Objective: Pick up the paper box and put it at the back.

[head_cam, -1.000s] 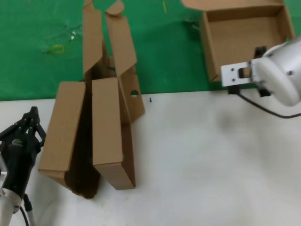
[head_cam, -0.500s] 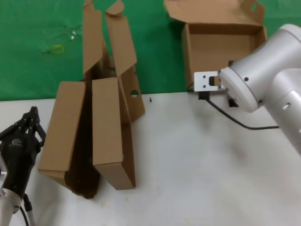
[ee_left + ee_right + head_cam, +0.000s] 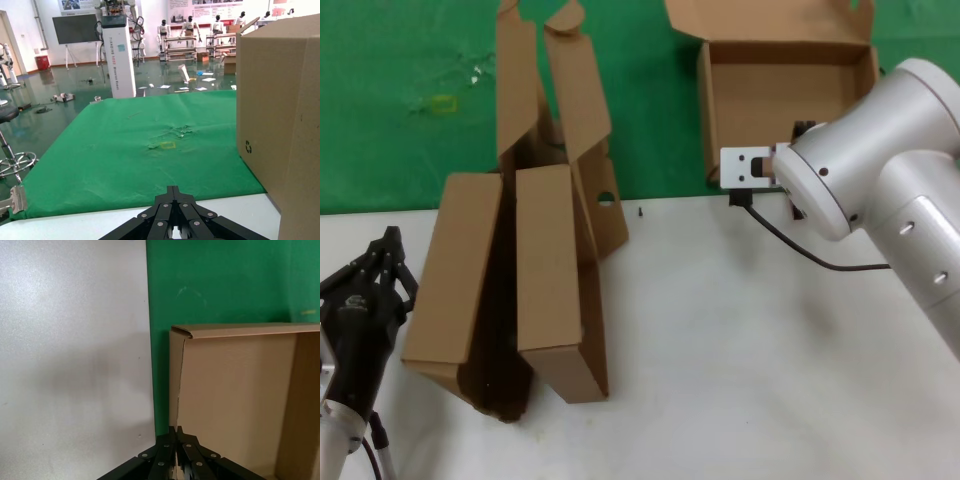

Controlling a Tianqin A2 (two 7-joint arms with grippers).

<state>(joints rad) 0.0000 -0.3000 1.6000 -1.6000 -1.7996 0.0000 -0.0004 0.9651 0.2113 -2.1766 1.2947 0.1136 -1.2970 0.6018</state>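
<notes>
The paper box [image 3: 785, 85] lies open on the green cloth [image 3: 400, 150] at the back right, its lid [image 3: 765, 18] folded back. My right gripper [image 3: 804, 130] is mostly hidden behind its silver wrist at the box's near wall. In the right wrist view the right gripper [image 3: 175, 431] is shut on the thin edge of the box's wall [image 3: 176, 385], where the cloth meets the white tabletop. My left gripper [image 3: 388, 240] is shut and empty, parked over the white table at the front left; it also shows in the left wrist view [image 3: 173, 189].
Two other brown cardboard boxes [image 3: 455, 290] [image 3: 555, 280] stand side by side at the left, flaps raised over the cloth's edge; one fills the side of the left wrist view [image 3: 280, 125]. The white tabletop [image 3: 740, 350] spreads across the front. Tape bits [image 3: 442, 102] lie on the cloth.
My right arm has moved to the left with the paper box in its grip, carrying the box leftward and down onto the green cloth. The left arm has not moved.
</notes>
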